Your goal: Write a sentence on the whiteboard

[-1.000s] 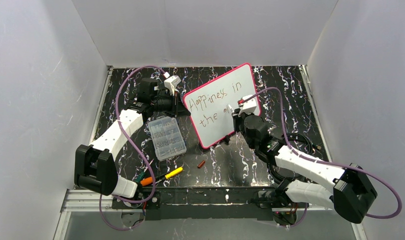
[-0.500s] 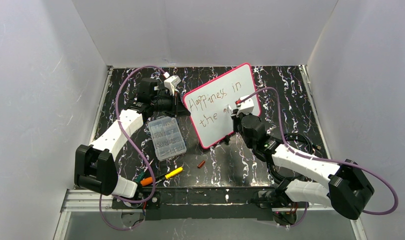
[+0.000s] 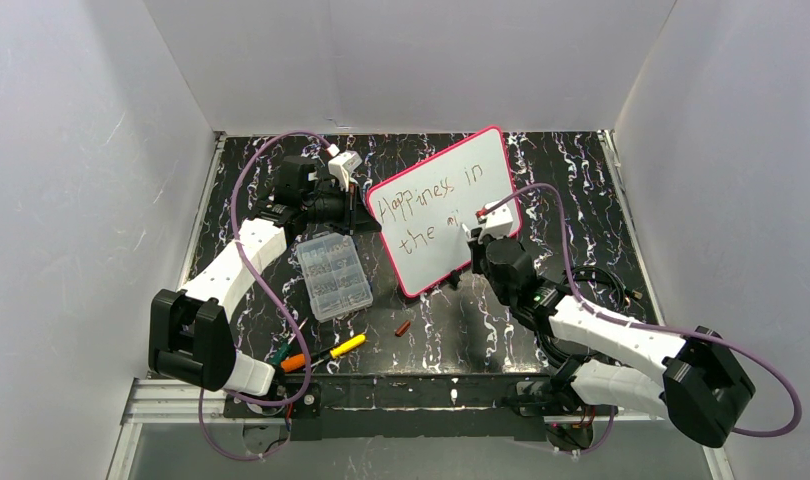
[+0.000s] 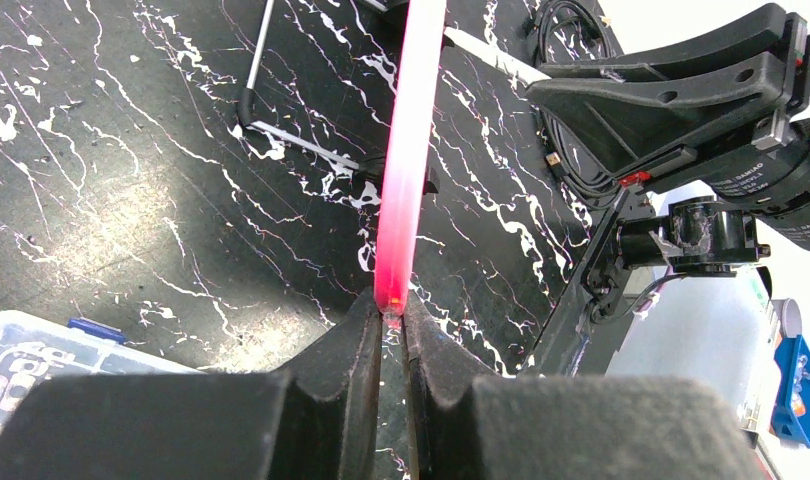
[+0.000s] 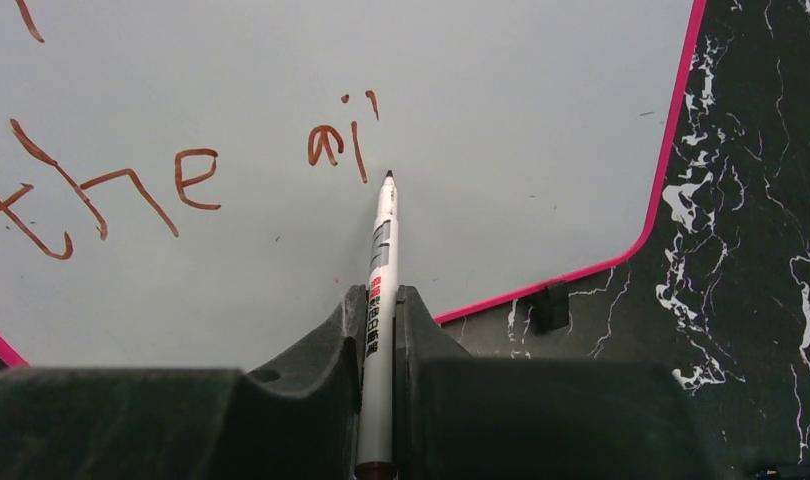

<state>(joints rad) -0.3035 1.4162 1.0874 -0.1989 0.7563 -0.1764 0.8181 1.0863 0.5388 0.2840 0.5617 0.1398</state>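
Note:
The whiteboard (image 3: 441, 205), white with a pink-red rim, stands tilted on a small stand at the table's middle. My left gripper (image 3: 359, 212) is shut on its left edge; in the left wrist view the pink rim (image 4: 409, 160) runs up from between my fingers (image 4: 389, 318). The sentence (image 3: 426, 200) reads "Happiness in" above "the ai" in brownish-red. My right gripper (image 5: 379, 310) is shut on a white marker (image 5: 381, 260), its tip at the board just right of the "ai" (image 5: 336, 142). The right gripper (image 3: 471, 232) is at the board's lower right.
A clear plastic organizer box (image 3: 333, 275) lies left of the board. A small brown-red cap (image 3: 403, 328) lies on the black marbled table. Yellow (image 3: 347, 346), orange and green screwdrivers lie at the near left edge. Grey walls close in on three sides.
My right gripper moved slightly left, then down the board and slightly right with the marker. An "i" and marks above it have been added after the "a". The left arm has not moved.

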